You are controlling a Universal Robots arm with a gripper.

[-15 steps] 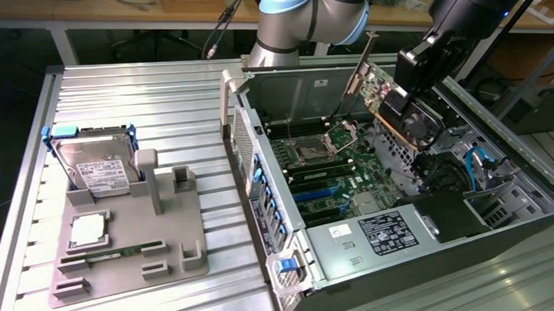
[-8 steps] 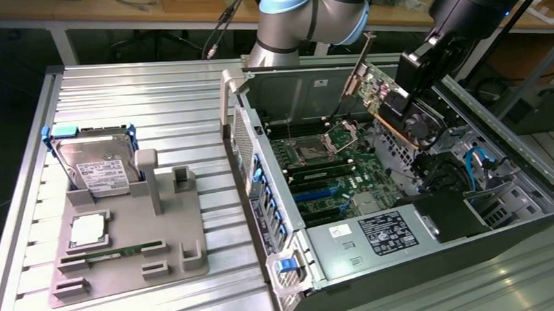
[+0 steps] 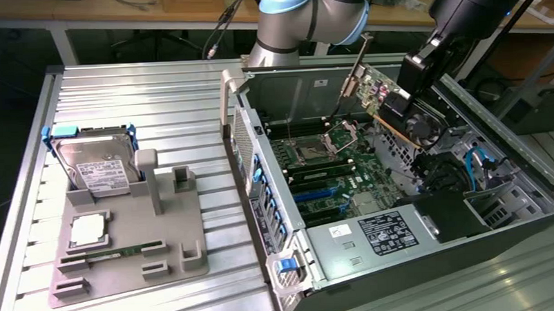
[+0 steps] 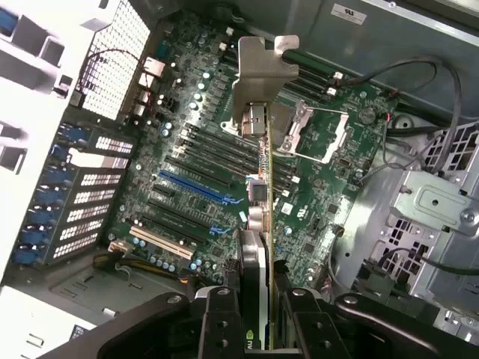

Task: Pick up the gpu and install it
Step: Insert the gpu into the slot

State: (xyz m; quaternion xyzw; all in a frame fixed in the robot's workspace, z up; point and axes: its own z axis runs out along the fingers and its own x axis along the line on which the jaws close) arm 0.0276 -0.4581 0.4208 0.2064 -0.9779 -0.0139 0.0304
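The gpu [image 3: 391, 104] is a green card with a dark fan and a silver end bracket [image 3: 353, 84]. It hangs tilted above the motherboard [image 3: 338, 177] inside the open computer case [image 3: 400, 237]. My gripper [image 3: 412, 95] is shut on the card's edge from the exterior view's right. In the wrist view the gpu [image 4: 258, 224] runs edge-on away from my gripper [image 4: 260, 310], with its fingers [image 4: 221, 314] clamped on both faces. Its bracket [image 4: 258, 75] is the far end, over the motherboard [image 4: 187, 179] and its expansion slots [image 4: 191, 191]. The card is clear of the board.
On the exterior view's left a grey fixture [image 3: 169, 235] holds a silver hard drive [image 3: 97, 165], a processor [image 3: 88, 228] and a memory stick [image 3: 114, 252]. Inside the case are the open processor socket [image 3: 309, 153], blue cables [image 3: 475, 162] and a metal drive cage [image 4: 434, 209].
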